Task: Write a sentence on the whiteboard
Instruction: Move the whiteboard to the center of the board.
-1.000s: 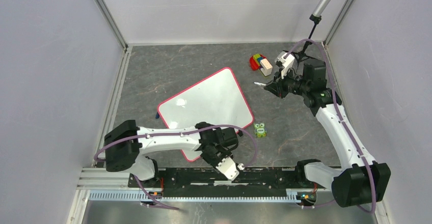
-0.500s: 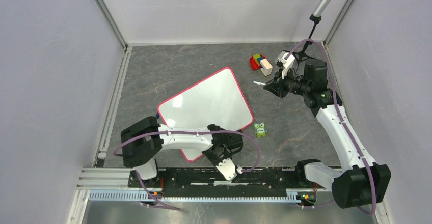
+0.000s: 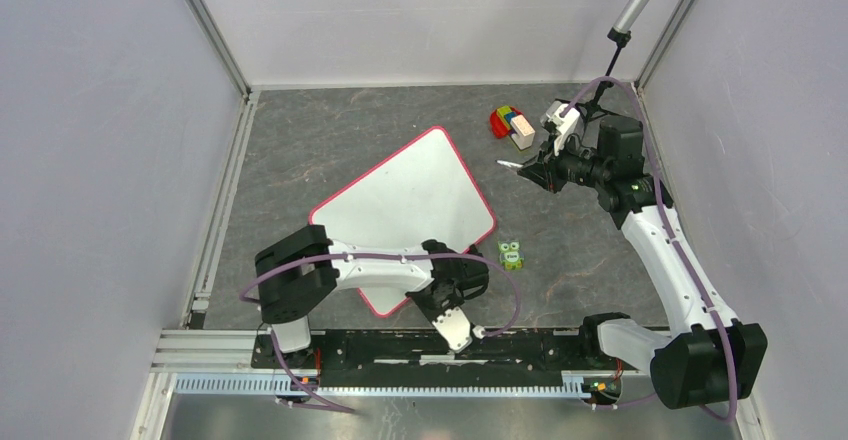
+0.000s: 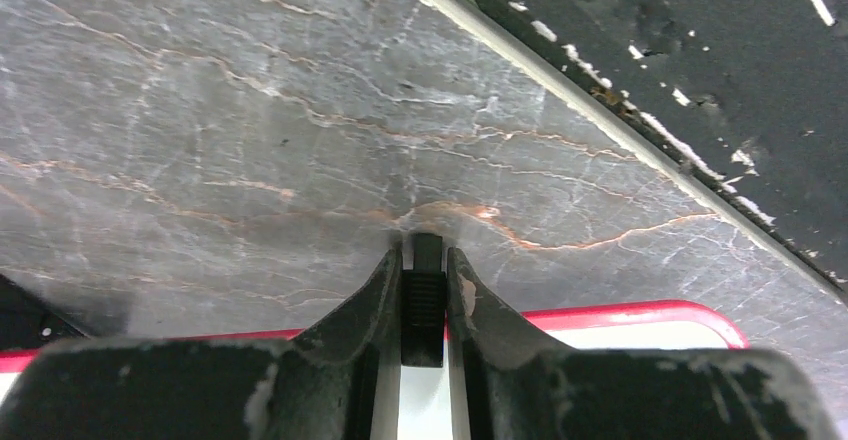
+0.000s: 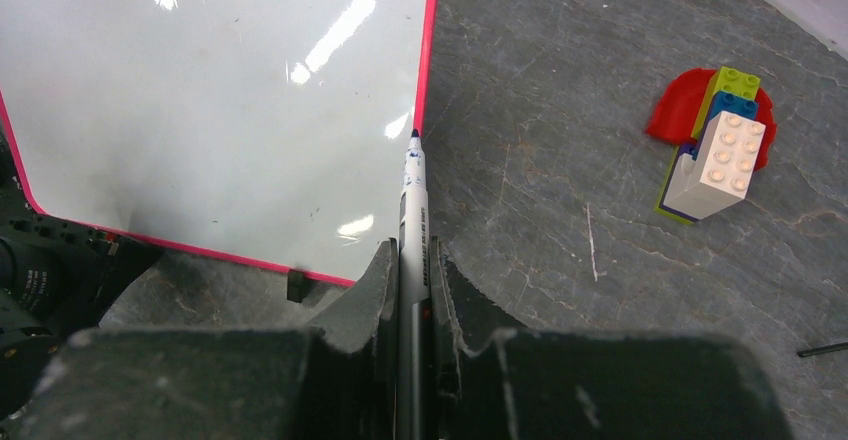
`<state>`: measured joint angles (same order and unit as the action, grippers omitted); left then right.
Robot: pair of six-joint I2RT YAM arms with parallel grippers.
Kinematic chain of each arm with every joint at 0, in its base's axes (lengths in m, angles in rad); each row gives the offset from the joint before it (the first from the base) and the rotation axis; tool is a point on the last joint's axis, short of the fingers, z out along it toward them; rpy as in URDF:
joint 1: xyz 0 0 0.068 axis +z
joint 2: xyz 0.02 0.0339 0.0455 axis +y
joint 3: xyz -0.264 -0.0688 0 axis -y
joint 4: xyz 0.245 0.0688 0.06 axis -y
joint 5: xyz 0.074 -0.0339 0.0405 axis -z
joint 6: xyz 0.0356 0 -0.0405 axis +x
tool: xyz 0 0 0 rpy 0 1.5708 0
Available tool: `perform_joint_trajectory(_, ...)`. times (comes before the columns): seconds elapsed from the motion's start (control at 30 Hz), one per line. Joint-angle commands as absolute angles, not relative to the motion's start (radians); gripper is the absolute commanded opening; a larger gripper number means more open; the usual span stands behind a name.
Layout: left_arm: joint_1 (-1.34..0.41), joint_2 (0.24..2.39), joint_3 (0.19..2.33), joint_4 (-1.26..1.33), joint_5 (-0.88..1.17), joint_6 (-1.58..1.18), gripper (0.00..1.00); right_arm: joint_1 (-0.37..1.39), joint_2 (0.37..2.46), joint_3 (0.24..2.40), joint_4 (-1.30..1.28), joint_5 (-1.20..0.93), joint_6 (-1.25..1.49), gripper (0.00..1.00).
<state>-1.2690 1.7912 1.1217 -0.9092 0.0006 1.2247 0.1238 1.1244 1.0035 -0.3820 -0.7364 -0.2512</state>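
The whiteboard [image 3: 405,200] lies flat and skewed on the grey table, its white face blank with a pink-red rim. No sentence shows on it. My left gripper [image 3: 432,290] is at its near edge, and in the left wrist view it [image 4: 425,255] is shut on a small black clip [image 4: 424,305] that sticks out past the rim. My right gripper [image 3: 535,170] hovers right of the board, shut on a marker [image 5: 412,200]. The uncapped blue tip points at the board's back right edge, above the surface. A second clip [image 5: 296,285] shows on the near edge.
A pile of coloured toy bricks [image 3: 512,125] lies at the back right, also in the right wrist view [image 5: 715,145]. A small green owl toy [image 3: 511,253] sits right of the board. The black base rail [image 3: 540,345] runs along the near edge.
My left arm has swung to the right with the clip in its grip, and the whiteboard has turned a little on the table. The right arm and marker have stayed still.
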Motion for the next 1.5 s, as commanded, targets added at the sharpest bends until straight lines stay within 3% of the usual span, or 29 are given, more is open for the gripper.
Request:
perform_joint_trajectory(0.0,-1.288,1.813,1.206,-0.905,-0.034,1.325,0.03,0.115,1.127,1.02,-0.375,-0.764,-0.267,0.0)
perform_joint_trajectory(0.6,-1.371,1.931,1.338,-0.984,-0.01,1.389,0.03,0.097,1.127,1.03,-0.41,-0.792,-0.29,0.0)
perform_joint_trajectory(0.67,-1.379,1.927,1.33,-0.978,-0.02,1.367,0.13,0.096,1.128,1.033,-0.411,-0.8,-0.29,0.0)
perform_joint_trajectory(0.77,-1.386,1.923,1.352,-0.979,-0.039,1.3,0.4,0.096,1.13,1.038,-0.41,-0.809,-0.288,0.0)
perform_joint_trajectory(1.1,-1.457,1.805,1.484,-1.022,-0.016,1.096,1.0,0.097,1.155,1.106,-0.364,-0.806,-0.227,0.0)
perform_joint_trajectory(1.33,-1.432,1.697,1.629,-1.089,0.037,0.75,1.0,0.097,1.183,1.187,-0.362,-0.788,-0.209,0.0)
perform_joint_trajectory(1.47,-1.278,1.605,1.692,-1.1,0.202,0.559,1.0,0.097,1.196,1.198,-0.34,-0.797,-0.184,0.0)
